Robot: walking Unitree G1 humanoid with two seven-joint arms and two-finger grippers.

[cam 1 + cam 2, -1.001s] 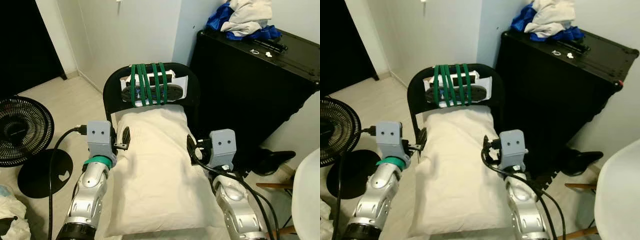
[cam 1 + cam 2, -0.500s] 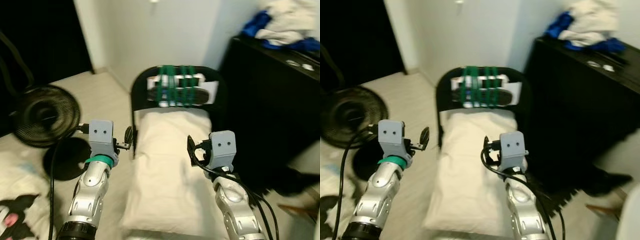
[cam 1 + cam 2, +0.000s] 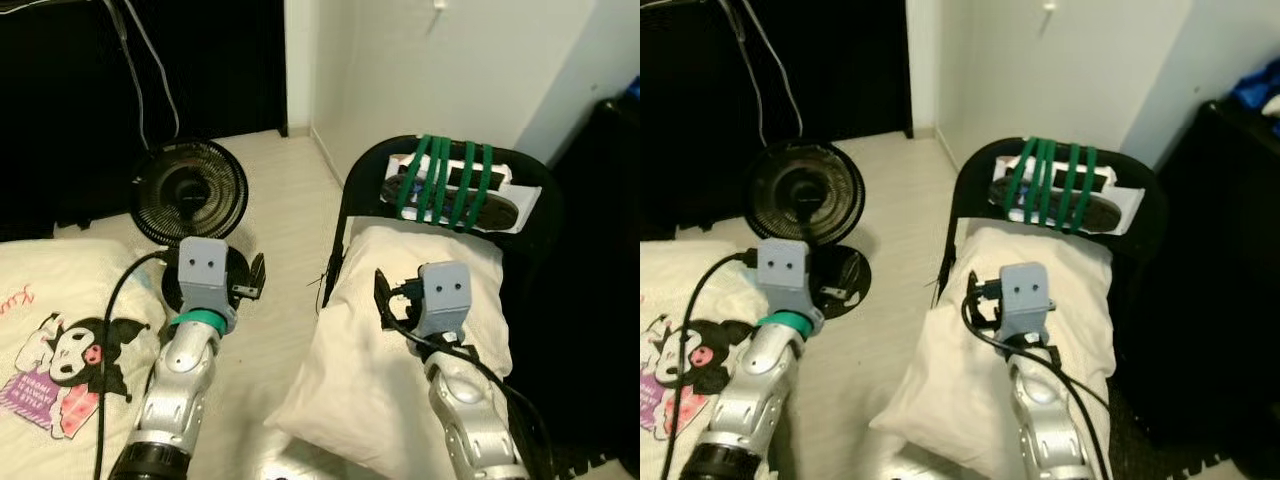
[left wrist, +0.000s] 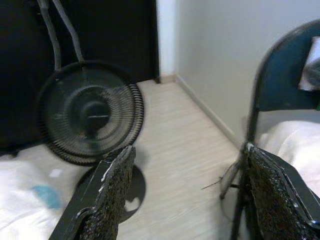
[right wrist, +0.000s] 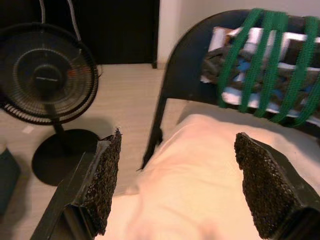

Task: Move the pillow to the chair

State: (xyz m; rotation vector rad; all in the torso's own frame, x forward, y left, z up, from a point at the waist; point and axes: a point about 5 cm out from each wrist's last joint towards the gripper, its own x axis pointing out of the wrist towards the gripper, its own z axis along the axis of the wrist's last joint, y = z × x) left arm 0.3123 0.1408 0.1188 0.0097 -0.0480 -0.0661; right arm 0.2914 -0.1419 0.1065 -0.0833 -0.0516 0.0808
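A white pillow (image 3: 385, 360) lies lengthwise on the seat of a black chair (image 3: 365, 170), its far end against the backrest, which is wrapped with green straps (image 3: 445, 180). My right gripper (image 3: 383, 292) hovers open above the pillow's middle; the right wrist view shows the pillow (image 5: 200, 150) between and beyond its spread fingers (image 5: 102, 180). My left gripper (image 3: 256, 273) is open over the floor to the left of the chair. Its wrist view looks at the fan (image 4: 90, 112) and the chair's edge (image 4: 250, 125).
A black floor fan (image 3: 190, 190) stands on the pale floor left of the chair. A cream blanket with a cartoon print (image 3: 60, 330) lies at the lower left. A black case (image 3: 600, 270) stands right of the chair, a dark doorway (image 3: 150, 60) behind the fan.
The whole view has swung left, so the chair and pillow now sit right of centre. My left gripper has come away from the pillow's left side and is over the floor; the pillow stays on the chair.
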